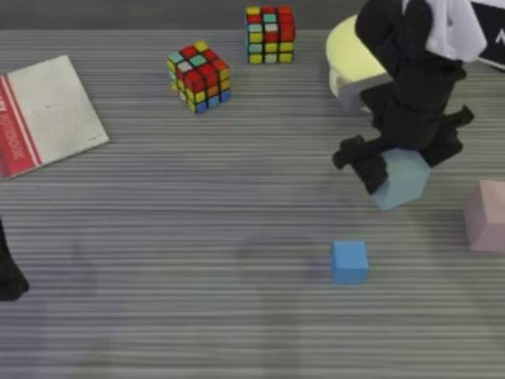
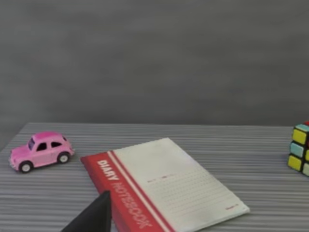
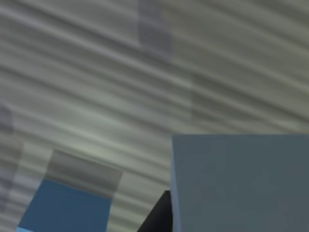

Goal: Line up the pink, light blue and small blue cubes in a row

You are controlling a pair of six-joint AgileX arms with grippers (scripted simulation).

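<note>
Under right hand (image 1: 398, 158): light blue cube (image 1: 404, 181) | held | small blue cube (image 1: 349, 262) near

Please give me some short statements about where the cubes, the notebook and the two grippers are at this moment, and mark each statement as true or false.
1. The right gripper is at the light blue cube. True.
2. The small blue cube touches the light blue cube. False: bare table lies between them.
3. The pink cube lies at the table's right edge. True.
4. The notebook lies on the right side of the table. False: it lies on the left side.
5. The left gripper holds the small blue cube. False: it is parked at the left edge, far from the cube.
6. Two puzzle cubes stand on the table. True.
</note>
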